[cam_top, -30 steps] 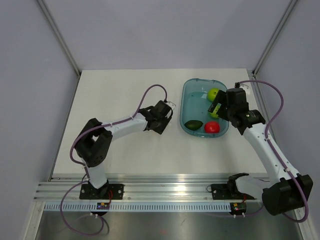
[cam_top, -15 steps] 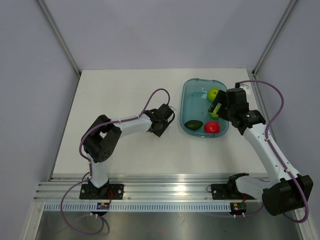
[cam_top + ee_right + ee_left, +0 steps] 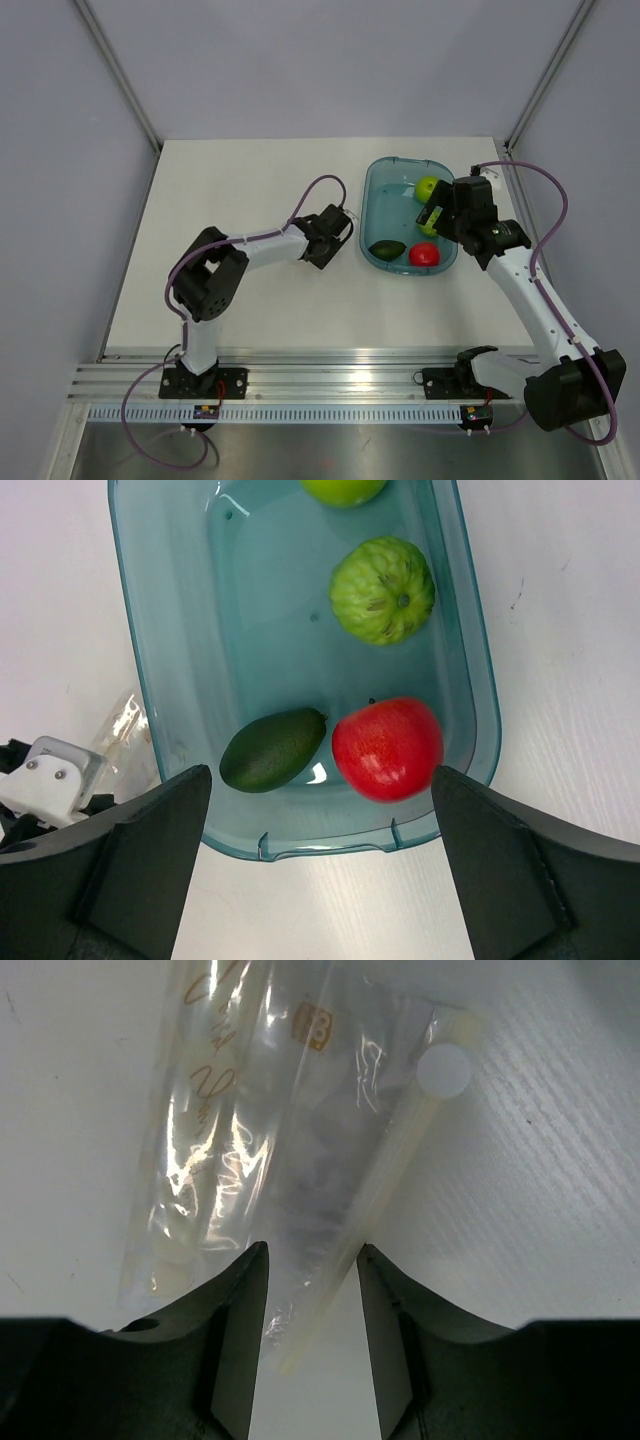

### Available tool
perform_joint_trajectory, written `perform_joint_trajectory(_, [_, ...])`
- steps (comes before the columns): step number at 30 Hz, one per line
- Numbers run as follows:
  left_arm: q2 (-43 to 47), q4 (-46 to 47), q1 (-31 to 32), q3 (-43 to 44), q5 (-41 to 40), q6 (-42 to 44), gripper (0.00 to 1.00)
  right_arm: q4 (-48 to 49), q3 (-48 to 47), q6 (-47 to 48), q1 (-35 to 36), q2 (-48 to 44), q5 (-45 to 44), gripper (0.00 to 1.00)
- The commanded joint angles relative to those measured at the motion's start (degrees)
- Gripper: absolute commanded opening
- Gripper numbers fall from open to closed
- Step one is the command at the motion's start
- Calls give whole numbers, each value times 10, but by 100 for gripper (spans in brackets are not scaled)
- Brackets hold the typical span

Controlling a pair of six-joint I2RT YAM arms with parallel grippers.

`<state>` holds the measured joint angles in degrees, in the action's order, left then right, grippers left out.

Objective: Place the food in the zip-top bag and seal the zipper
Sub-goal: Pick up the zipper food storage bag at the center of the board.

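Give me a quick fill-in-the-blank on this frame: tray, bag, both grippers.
The food lies in the teal tray, next to the ____ round item.
The left gripper straddles the zip-top bag, which has ____ food inside it.
The right gripper hangs above the tray with its jaws wide ____.
Missing: red; no; open.
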<state>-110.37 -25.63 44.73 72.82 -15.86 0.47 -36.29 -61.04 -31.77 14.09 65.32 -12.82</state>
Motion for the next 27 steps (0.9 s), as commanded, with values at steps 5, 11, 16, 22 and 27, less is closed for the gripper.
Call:
perform_joint_trajectory(5, [-31, 5, -20, 39, 35, 12, 42, -1, 2, -12, -1, -1, -15, 99])
perform_joint_trajectory(11, [-49, 3, -24, 61, 46, 13, 24, 11, -3, 7, -2, 9, 10, 99])
perform_joint_trajectory(16, [-54, -9, -33, 72, 62, 2, 0, 11, 2, 10, -2, 14, 28, 99])
perform_joint_trajectory(22, [8, -10, -59, 59, 139, -35, 0, 25, 14, 30, -1, 7, 65, 100])
perform_joint_trajectory(27, [67, -15, -86, 40, 216, -68, 0, 49, 6, 29, 13, 12, 104, 100])
